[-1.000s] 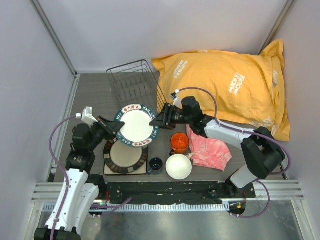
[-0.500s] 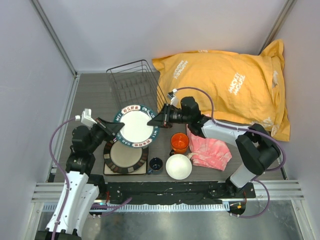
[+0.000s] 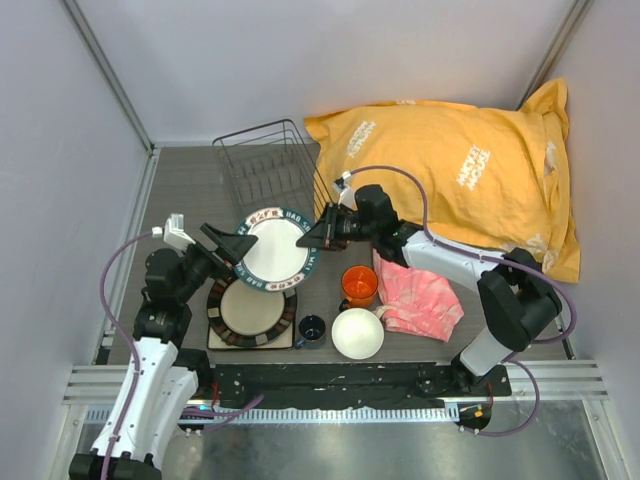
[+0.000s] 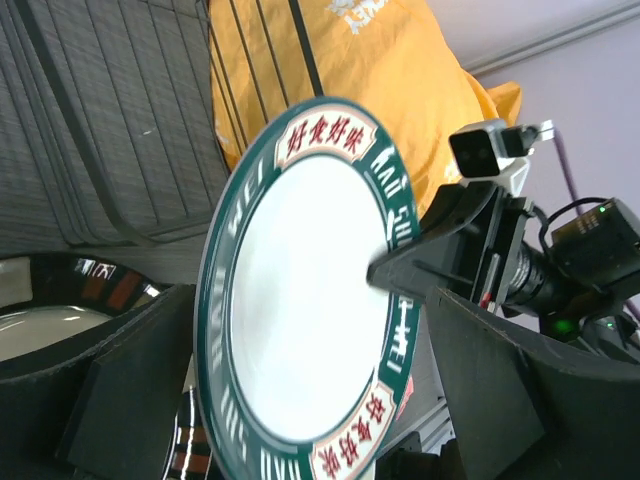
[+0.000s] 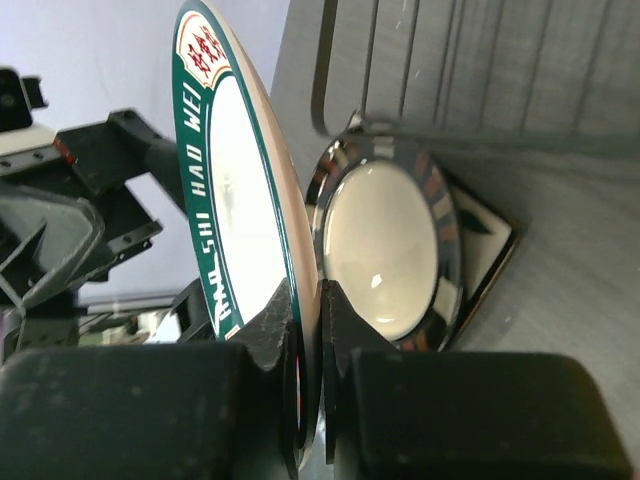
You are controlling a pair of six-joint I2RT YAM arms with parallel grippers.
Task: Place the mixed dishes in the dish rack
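The white plate with a dark green patterned rim (image 3: 277,250) hangs tilted above the table, just in front of the dish rack (image 3: 268,165). My right gripper (image 3: 318,235) is shut on the plate's right rim (image 5: 235,180), one finger on each face. My left gripper (image 3: 238,252) stands open around the plate's left edge (image 4: 300,290), both pads off it. The brown-rimmed plate (image 3: 250,310) lies on the square dark tray (image 3: 214,342). An orange mug (image 3: 359,285), a white bowl (image 3: 357,333) and a small dark-blue cup (image 3: 311,328) stand to the right of them.
A pink cloth (image 3: 420,302) lies beside the mug. A big yellow bag (image 3: 450,165) fills the back right, against the rack's right side. Grey walls close in the left and back.
My left gripper has opened and let go of the plate. My right gripper has shut on the opposite rim and now holds the plate, which has shifted slightly toward the rack.
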